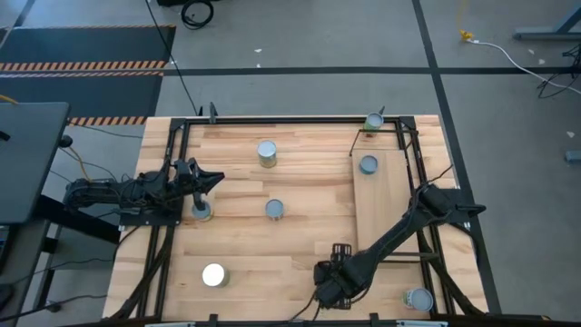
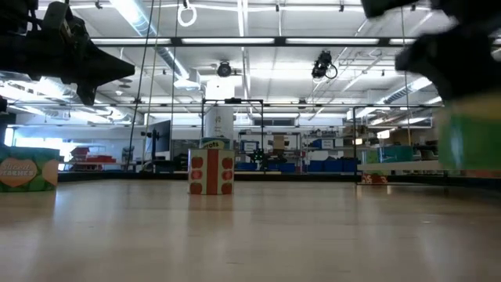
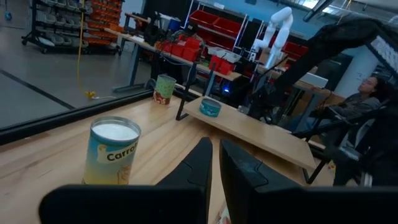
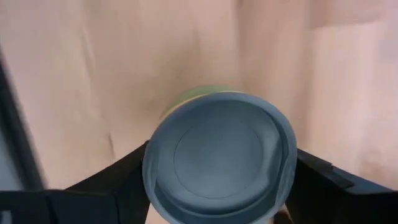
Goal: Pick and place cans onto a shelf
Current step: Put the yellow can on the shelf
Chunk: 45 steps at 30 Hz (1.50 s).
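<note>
My right gripper (image 1: 334, 283) is shut on a can with a silvery-blue top (image 4: 219, 158), near the table's front edge. In the low view this can (image 2: 470, 141) is a green blur above the tabletop. My left gripper (image 1: 211, 180) is shut and empty, raised over the table's left side; a can (image 1: 200, 211) stands just to its near side. The shelf (image 1: 386, 209) lies at the right with one can (image 1: 368, 164) standing on its far end. Other cans stand on the table: one (image 1: 267, 153), one (image 1: 274, 210), a white-topped one (image 1: 214, 274). My right gripper pinches the can between its two fingers, on opposite sides of its wall just under the top rim (image 4: 151, 177). The fingers (image 4: 118, 180) come from above, pointing down. The can sits upright, and in the low view it is lifted clear of the table.
A can (image 1: 374, 121) stands at the far right corner by the black frame and another (image 1: 418, 299) at the near right corner. A black metal frame (image 1: 272, 119) runs around the tabletop. A person sits beyond the table (image 3: 367, 99).
</note>
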Each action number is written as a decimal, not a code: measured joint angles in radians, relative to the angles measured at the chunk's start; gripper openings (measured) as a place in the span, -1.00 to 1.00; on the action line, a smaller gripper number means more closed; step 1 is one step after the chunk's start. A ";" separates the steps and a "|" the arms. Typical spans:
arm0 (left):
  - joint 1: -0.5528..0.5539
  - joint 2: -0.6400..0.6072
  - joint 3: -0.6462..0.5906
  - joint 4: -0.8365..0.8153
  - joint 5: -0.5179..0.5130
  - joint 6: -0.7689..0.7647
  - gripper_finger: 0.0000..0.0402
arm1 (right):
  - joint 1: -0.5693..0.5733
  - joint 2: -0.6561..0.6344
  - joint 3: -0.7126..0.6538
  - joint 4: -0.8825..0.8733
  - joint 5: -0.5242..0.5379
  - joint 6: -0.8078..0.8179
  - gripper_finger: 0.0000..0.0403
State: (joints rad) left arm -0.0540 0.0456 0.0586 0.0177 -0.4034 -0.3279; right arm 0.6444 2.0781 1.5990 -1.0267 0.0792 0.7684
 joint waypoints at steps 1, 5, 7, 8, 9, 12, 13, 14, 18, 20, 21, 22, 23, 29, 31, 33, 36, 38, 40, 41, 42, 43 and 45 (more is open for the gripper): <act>0.000 0.000 0.000 0.001 0.000 0.000 -0.82 | -0.012 -0.023 0.009 -0.015 0.002 0.010 0.44; 0.000 0.000 0.000 0.000 0.000 0.000 -0.82 | -0.060 -0.157 0.022 -0.083 0.113 0.109 0.44; 0.000 0.000 0.000 0.000 0.000 0.000 -0.82 | -0.081 -0.235 0.023 -0.145 0.210 0.174 0.44; 0.000 0.000 0.000 0.000 0.000 0.000 -0.82 | -0.091 -0.274 0.023 -0.185 0.255 0.205 0.44; 0.000 0.000 0.000 0.000 0.000 0.000 -0.82 | -0.103 -0.313 0.023 -0.235 0.297 0.241 0.44; 0.000 0.000 0.000 0.001 0.000 0.000 -0.82 | -0.148 -0.431 0.002 -0.398 0.370 0.358 0.44; 0.000 0.000 0.000 0.000 0.000 0.000 -0.82 | -0.166 -0.471 -0.018 -0.445 0.380 0.402 0.44; 0.000 0.000 0.000 0.000 0.000 0.000 -0.82 | -0.184 -0.513 -0.044 -0.487 0.386 0.446 0.44; 0.000 0.000 0.000 0.001 0.000 0.000 -0.82 | -0.251 -0.694 -0.191 -0.539 0.399 0.603 0.44; 0.000 0.000 0.000 0.001 0.000 0.000 -0.82 | -0.289 -0.789 -0.289 -0.537 0.394 0.680 0.44; 0.000 0.000 0.000 0.001 0.000 0.000 -0.82 | -0.309 -0.831 -0.337 -0.541 0.388 0.719 0.44; 0.000 0.000 0.000 0.000 0.000 0.000 -0.82 | -0.332 -0.874 -0.391 -0.546 0.375 0.751 0.44; 0.000 0.000 0.000 0.000 0.000 0.000 -0.82 | -0.355 -0.918 -0.446 -0.545 0.362 0.776 0.44; 0.000 0.000 0.000 0.000 0.000 0.000 -0.82 | -0.538 -1.118 -0.711 -0.527 0.336 0.920 0.44; 0.000 0.000 0.000 0.001 0.000 0.000 -0.82 | -0.602 -1.155 -0.764 -0.513 0.332 0.921 0.44; 0.000 0.000 0.000 0.001 0.000 0.000 -0.82 | -0.664 -1.170 -0.793 -0.471 0.330 0.902 0.44; 0.000 0.000 0.000 0.001 0.000 0.000 -0.82 | -0.758 -1.159 -0.796 -0.413 0.360 0.834 0.44; 0.000 0.000 0.000 0.003 0.000 0.000 -0.82 | -0.827 -1.129 -0.797 -0.399 0.369 0.783 0.44; 0.000 0.000 0.000 0.003 0.000 0.000 -0.82 | -0.890 -1.102 -0.797 -0.390 0.369 0.715 0.44; 0.000 0.000 0.000 0.003 0.000 0.000 -0.82 | -0.919 -1.088 -0.797 -0.385 0.367 0.676 0.44; 0.000 0.000 0.000 0.003 0.000 0.000 -0.82 | -0.945 -1.073 -0.797 -0.372 0.365 0.638 0.44; 0.000 0.000 0.000 0.004 0.000 0.000 -0.82 | -0.969 -1.059 -0.797 -0.361 0.363 0.600 0.44; 0.000 0.000 0.000 0.004 0.000 0.000 -0.82 | -1.014 -1.039 -0.797 -0.344 0.354 0.508 0.45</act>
State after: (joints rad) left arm -0.0536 0.0453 0.0586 0.0216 -0.4030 -0.3283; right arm -0.3699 1.0391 0.8021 -1.3706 0.4327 1.2764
